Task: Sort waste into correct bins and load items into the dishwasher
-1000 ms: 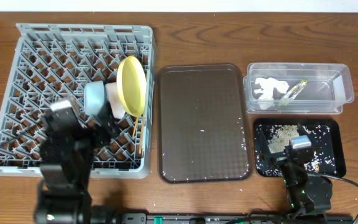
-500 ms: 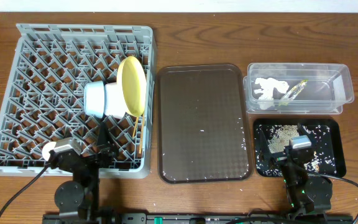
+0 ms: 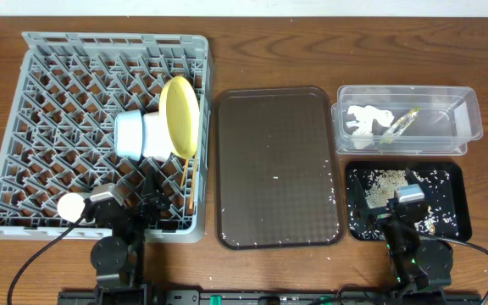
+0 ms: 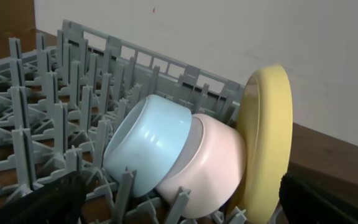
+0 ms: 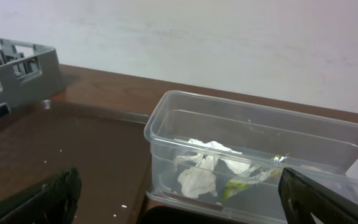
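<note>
Seemingly all was sorted: the round yellow plate (image 3: 179,114) stood in the grey plastic lattice rack (image 3: 117,39). The left jaws and the right jaws were open, empty. Probably the next move called only for parking both arms.

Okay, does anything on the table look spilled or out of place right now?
A few white crumbs lie loose on the brown serving tray, one mid-tray and more by its near and right edges, outside the black tray holding the other crumbs. Nothing else stands out.
</note>
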